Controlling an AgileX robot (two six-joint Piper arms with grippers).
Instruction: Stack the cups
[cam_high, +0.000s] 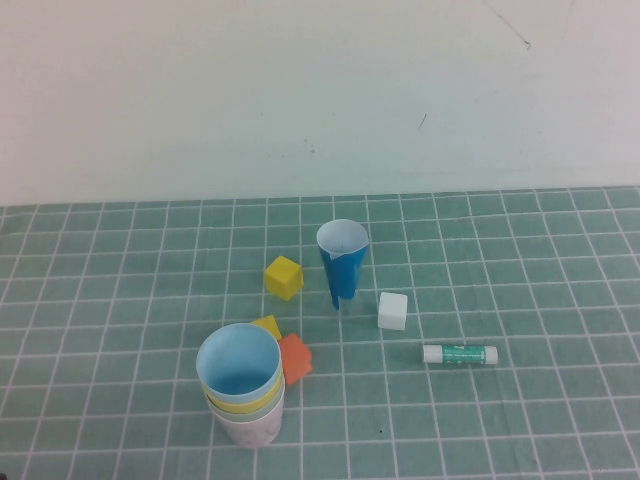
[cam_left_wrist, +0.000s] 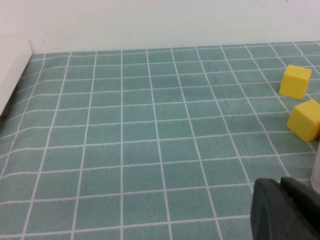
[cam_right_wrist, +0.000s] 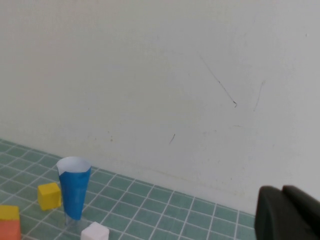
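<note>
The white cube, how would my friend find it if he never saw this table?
Start on the green checked mat and find the tall dark blue cone cup near its middle. Just to that cup's right sits the white cube, with a glue stick nearer the robot. It is the only white block; the others are yellow or orange.

A lab-style robot test bench: a table under a green cloth with a white grid (cam_high: 500, 420), backed by a bare, scuffed white wall (cam_high: 300, 90). Loose practice props lie about: foam cubes, a glue stick (cam_high: 460, 354), a stack of paper cups (cam_high: 243, 385), a blue paper cone (cam_high: 342, 262).
</note>
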